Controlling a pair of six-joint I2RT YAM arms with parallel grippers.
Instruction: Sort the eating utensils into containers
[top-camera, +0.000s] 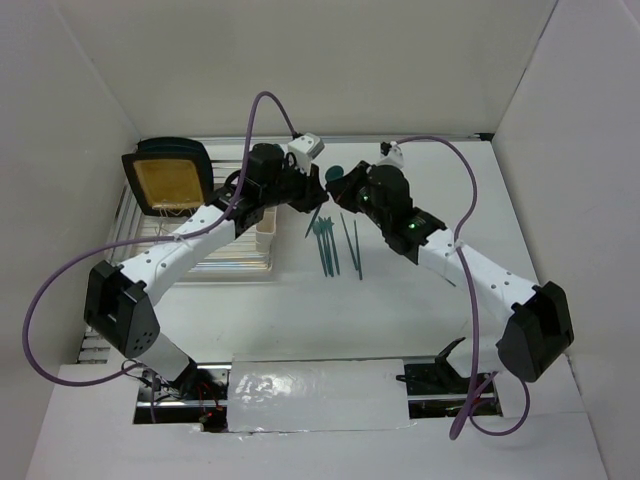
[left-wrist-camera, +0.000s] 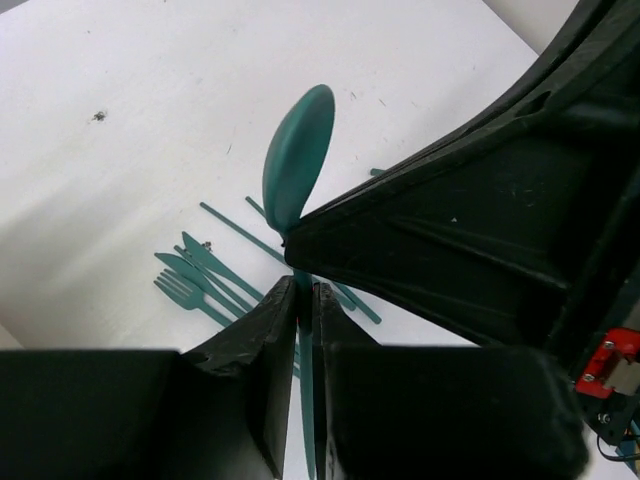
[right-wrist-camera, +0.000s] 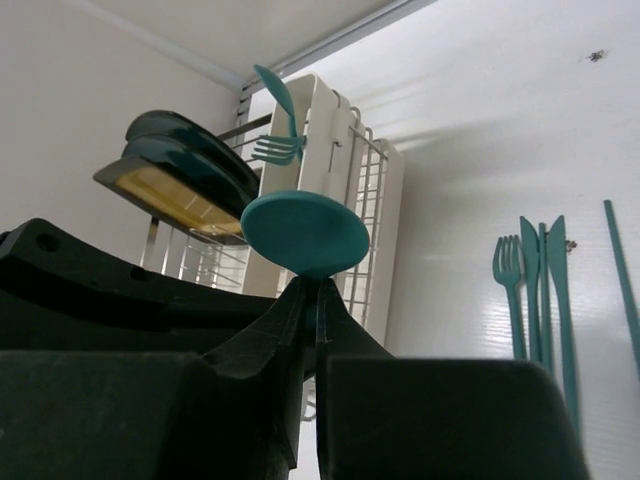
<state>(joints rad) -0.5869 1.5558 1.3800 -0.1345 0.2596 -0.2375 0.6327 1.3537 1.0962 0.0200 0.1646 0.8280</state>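
Both grippers meet above the table and hold one teal spoon (top-camera: 335, 172). My left gripper (left-wrist-camera: 303, 285) is shut on its thin handle, and the bowl (left-wrist-camera: 298, 160) sticks out beyond the fingers. My right gripper (right-wrist-camera: 318, 285) is shut on the spoon's neck just under the bowl (right-wrist-camera: 305, 232). In the top view the left gripper (top-camera: 313, 197) and right gripper (top-camera: 338, 185) nearly touch. Several loose teal utensils (top-camera: 335, 245) lie on the table below them. A cream-white cup (right-wrist-camera: 320, 130) on the rack holds a spoon (right-wrist-camera: 275, 95) and a fork (right-wrist-camera: 275, 150).
A black-rimmed yellow plate (top-camera: 168, 178) stands in the wire dish rack (top-camera: 215, 255) at the left, beside the cup (top-camera: 268, 225). White walls close in the table at the back and sides. Purple cables arc over both arms.
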